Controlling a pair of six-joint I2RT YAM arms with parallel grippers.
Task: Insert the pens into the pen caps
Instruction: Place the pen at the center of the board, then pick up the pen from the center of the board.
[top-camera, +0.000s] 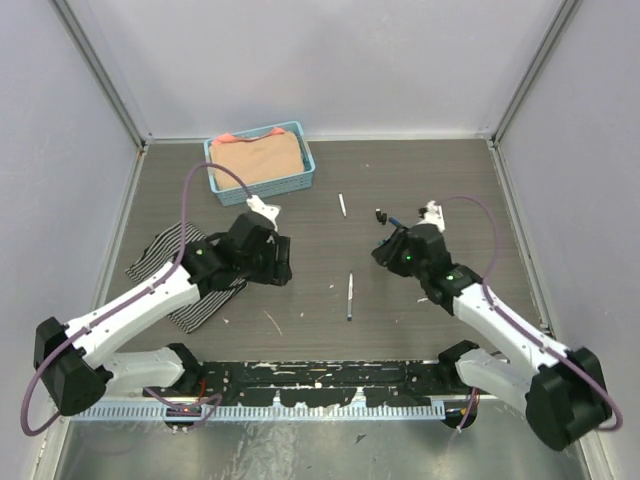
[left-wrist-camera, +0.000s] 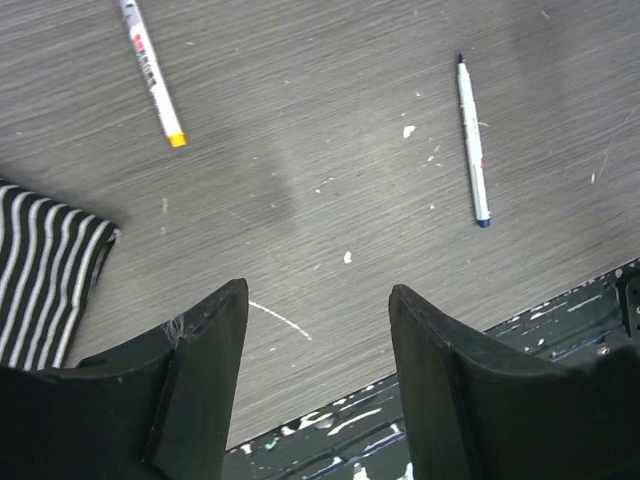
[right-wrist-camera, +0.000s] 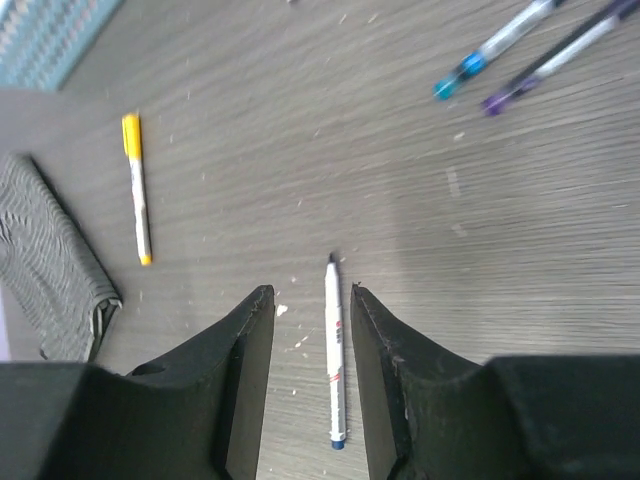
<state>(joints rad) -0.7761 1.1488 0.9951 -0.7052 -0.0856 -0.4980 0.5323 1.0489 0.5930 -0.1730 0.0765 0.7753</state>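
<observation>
Left gripper with jaws apart, nothing between them, above bare table. Ahead of it, flat on the table, a white pen: dark tip bare, blue at the other end, near the front edge. Well apart from that, a yellow-ended pen with red print on the barrel. Striped cloth at the left edge of that view. Right gripper also with jaws apart, clamped on nothing. White pen seen through the gap between them, flat on the table well below, uncapped; neither jaw touches the barrel. Further off in the right wrist view, the yellow-ended pen near the striped cloth, with a yellow cap on its far end. Two more side by side at top right, a light-blue-ended pen and a purple-ended pen. From above, a blue basket holding a tan cloth at the far edge of the table, left of centre. Small dark bits near the right gripper, too small to tell if caps.
</observation>
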